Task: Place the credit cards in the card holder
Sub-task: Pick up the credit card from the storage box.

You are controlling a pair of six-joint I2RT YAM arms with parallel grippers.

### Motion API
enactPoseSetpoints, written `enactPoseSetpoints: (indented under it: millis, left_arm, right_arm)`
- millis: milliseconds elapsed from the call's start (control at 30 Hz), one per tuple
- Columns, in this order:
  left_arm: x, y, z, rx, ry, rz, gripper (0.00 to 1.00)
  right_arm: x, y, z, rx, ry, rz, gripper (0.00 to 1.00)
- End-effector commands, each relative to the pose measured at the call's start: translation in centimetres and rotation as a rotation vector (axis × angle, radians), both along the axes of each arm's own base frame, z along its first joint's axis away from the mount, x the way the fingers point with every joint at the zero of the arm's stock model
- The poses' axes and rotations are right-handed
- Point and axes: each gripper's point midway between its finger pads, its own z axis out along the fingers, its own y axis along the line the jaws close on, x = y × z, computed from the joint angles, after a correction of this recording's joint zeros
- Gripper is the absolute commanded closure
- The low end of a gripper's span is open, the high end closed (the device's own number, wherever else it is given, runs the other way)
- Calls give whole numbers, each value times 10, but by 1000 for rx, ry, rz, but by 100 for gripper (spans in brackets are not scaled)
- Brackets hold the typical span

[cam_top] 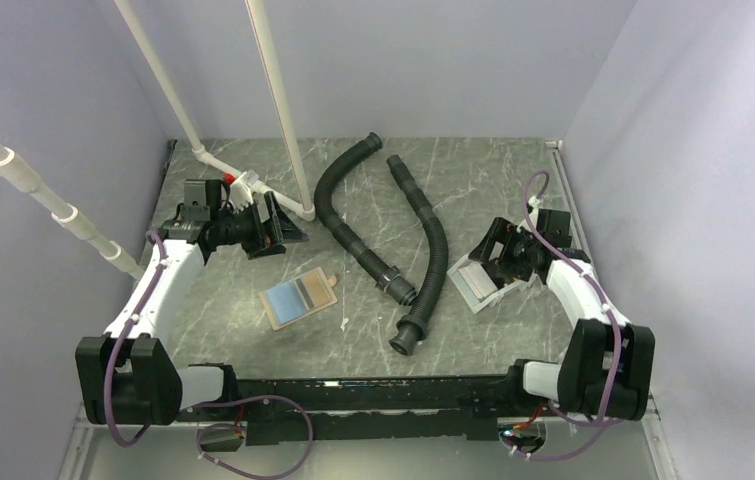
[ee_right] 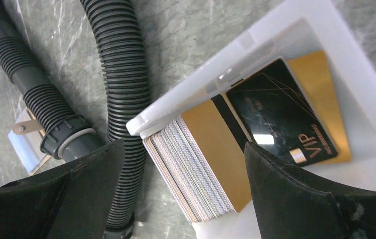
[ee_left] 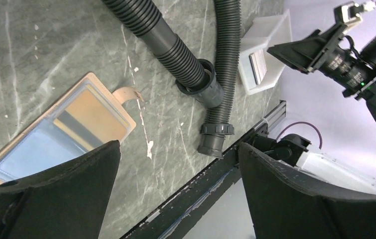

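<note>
**Both end effectors hanging open; cards sitting in the tray**

The grey marbled bench (cam_top: 373,170) is carrying everything. White pipes (cam_top: 278,100) are slanting down to its far left corner. Two black ribbed hoses (cam_top: 331,212) are curving across the middle, with their lower ends lying close together towards the near edge.

The left end effector (cam_top: 278,230) is hanging near the foot of the pipes. Its fingers are standing wide apart and gripping nothing, as the left wrist view (ee_left: 179,147) is showing. The right end effector (cam_top: 498,262) is hovering over the white tray (cam_top: 473,290) on the right side of the bench. Its fingers are also spread wide, with nothing between them (ee_right: 184,144).

The tray (ee_right: 200,84) is sitting just right of the hoses. The holder (cam_top: 298,298) is lying opened flat on the bench left of the hoses, well apart from the tray. It is showing blue and orange inside its tan border (ee_left: 66,134), with its small tab pointing towards the hoses.

The cards (ee_right: 200,164) are all sitting inside the tray. A thick stack topped by a gold card with a dark stripe is resting against one wall. Beside it, a black card (ee_right: 280,114) marked VIP is lying on a gold card (ee_right: 320,79).
</note>
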Motion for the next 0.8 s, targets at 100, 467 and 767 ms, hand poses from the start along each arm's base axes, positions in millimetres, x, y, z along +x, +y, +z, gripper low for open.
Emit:
enactPoseSetpoints:
  millis: [100, 467, 767]
  left_arm:
    - [-7, -7, 16, -45, -71, -60, 6]
    - [-7, -9, 15, -64, -67, -73, 5]
    - [-6, -9, 14, -68, -65, -73, 5]
  right_arm:
    - [7, 22, -4, 113, -34, 111, 10]
    - [-6, 21, -20, 92, 38, 141, 24]
    - [-12, 28, -13, 125, 21, 157, 53]
